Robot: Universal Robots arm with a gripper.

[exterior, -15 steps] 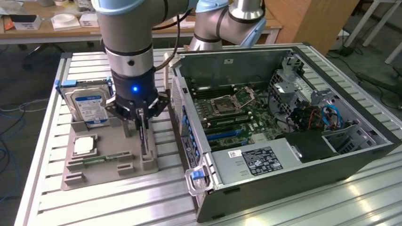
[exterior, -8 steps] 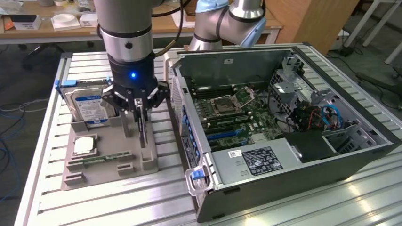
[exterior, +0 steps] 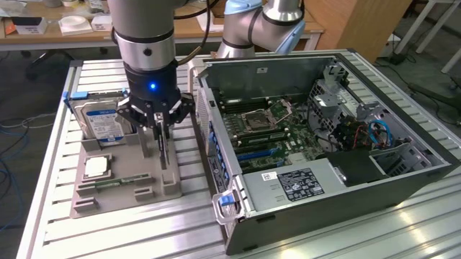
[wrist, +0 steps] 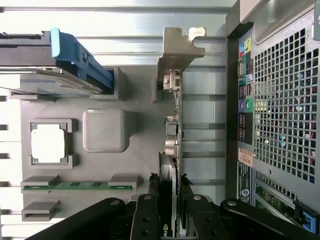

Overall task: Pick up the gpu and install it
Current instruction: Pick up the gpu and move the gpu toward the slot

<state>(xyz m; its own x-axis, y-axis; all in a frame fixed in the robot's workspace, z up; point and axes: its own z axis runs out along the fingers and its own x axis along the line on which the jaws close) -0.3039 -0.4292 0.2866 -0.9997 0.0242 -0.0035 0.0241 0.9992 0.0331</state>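
The gpu (exterior: 164, 154) is a thin dark card held on edge above the grey parts holder (exterior: 122, 189). In the wrist view the gpu (wrist: 173, 125) is seen edge-on, with its silvery bracket at the far end. My gripper (exterior: 163, 135) hangs straight above the card. Its black fingers (wrist: 150, 217) sit against both faces of the card's near end, so the gripper (wrist: 171, 220) is shut on it. The card hangs above its holder slot.
The holder (wrist: 135, 165) also carries a hard drive (exterior: 104, 121) with a blue-white label, a square processor (exterior: 97, 166) and a slim green memory stick (exterior: 122, 182). The open computer case (exterior: 324, 135) lies right beside the holder, its perforated rear panel (wrist: 280, 100) close to the card.
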